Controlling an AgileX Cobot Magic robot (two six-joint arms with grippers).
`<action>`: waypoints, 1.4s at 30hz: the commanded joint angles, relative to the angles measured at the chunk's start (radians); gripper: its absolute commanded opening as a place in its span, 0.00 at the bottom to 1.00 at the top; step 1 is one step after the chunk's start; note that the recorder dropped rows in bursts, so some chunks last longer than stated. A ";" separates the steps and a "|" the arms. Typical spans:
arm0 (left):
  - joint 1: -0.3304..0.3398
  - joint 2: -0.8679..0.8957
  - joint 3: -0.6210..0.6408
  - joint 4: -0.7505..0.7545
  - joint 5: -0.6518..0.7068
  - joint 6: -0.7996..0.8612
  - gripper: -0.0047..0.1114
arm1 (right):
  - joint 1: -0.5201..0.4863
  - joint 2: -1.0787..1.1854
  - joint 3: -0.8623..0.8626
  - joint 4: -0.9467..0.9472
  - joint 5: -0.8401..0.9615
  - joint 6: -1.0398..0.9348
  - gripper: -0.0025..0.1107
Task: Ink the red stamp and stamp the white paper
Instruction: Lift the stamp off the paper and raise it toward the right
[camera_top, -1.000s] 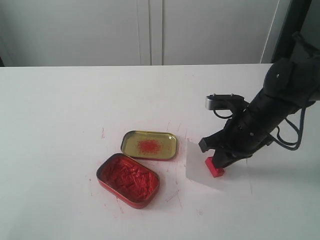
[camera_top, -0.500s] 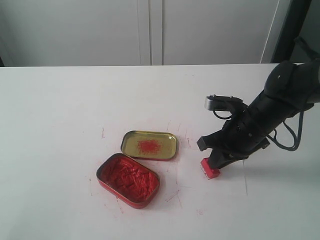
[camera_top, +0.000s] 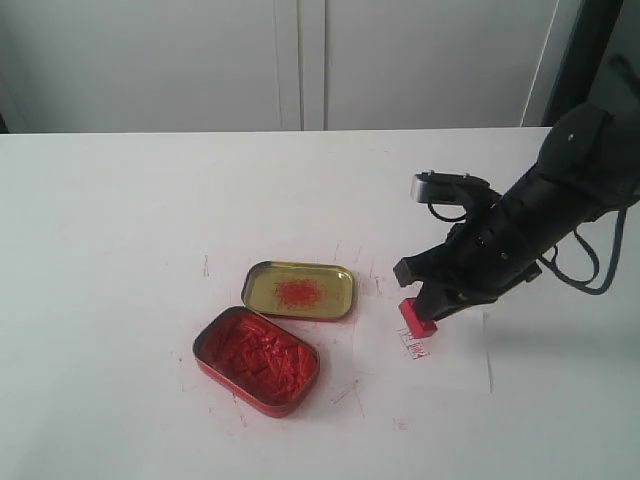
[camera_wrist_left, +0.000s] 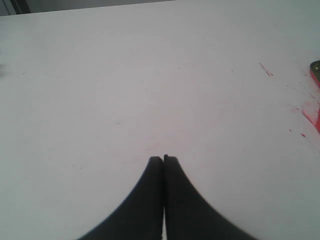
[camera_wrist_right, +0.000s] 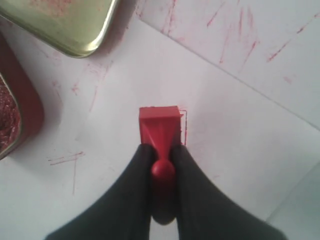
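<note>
My right gripper is shut on the knob of the red stamp. The stamp hangs just above the white paper, slightly lifted. A red oblong print shows on the paper just in front of the stamp, and its edge peeks out beside the stamp's base. The open tin of red ink lies to the left of the paper. My left gripper is shut with nothing in it, over bare table; it is out of the exterior view.
The gold lid with a red smudge lies behind the tin, close to the paper's left edge. Red ink streaks mark the table around the paper. The tin's edge shows at the rim of the left wrist view.
My right gripper pressed the stamp down on the paper, then raised it a little. A red print now shows on the paper where none was before.
</note>
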 joint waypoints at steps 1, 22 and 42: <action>0.003 -0.004 0.003 -0.001 -0.004 -0.003 0.04 | -0.004 -0.051 0.003 0.001 -0.002 -0.006 0.02; 0.003 -0.004 0.003 -0.001 -0.004 -0.003 0.04 | -0.004 -0.004 -0.064 0.228 -0.038 -0.060 0.02; 0.003 -0.004 0.003 -0.001 -0.004 -0.003 0.04 | -0.065 0.256 -0.200 0.577 -0.027 -0.240 0.02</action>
